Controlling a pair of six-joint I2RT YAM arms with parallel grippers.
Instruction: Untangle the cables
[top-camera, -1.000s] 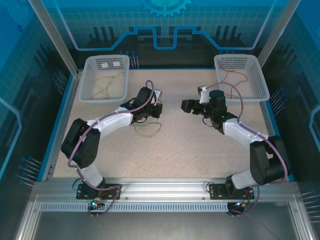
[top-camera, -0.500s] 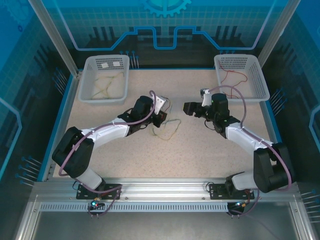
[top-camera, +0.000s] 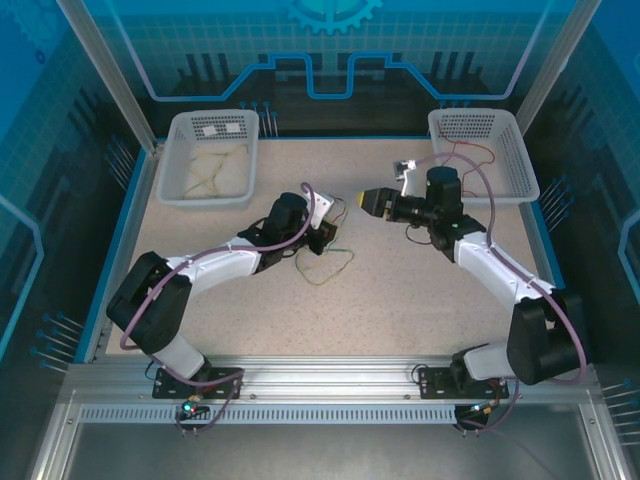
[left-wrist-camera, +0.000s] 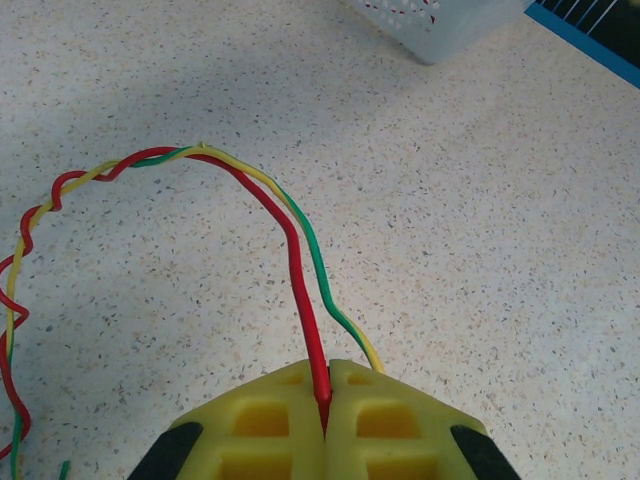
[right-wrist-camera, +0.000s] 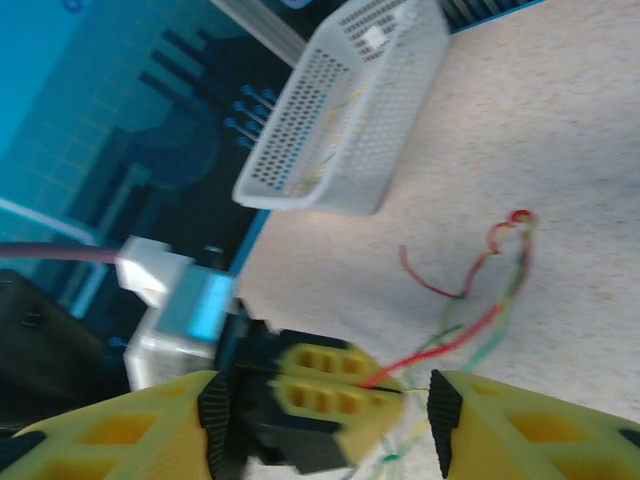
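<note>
Plainly the job is only partway done: the left gripper (left-wrist-camera: 325, 400) is clamped tight on a red cable (left-wrist-camera: 290, 250), which arcs ahead of its pads, twisted together with yellow and green strands (left-wrist-camera: 322, 280). The right gripper (top-camera: 370, 203) faces it, jaws apart and empty. Beyond both grippers, separated wires already lie in the left basket (top-camera: 170, 165) and the right basket (top-camera: 525, 165).

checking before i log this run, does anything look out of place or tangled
Only the cables: red, green and yellow strands lie twisted together in a loose loop on the table. The left gripper pinches the red one; nothing else stands out.
</note>
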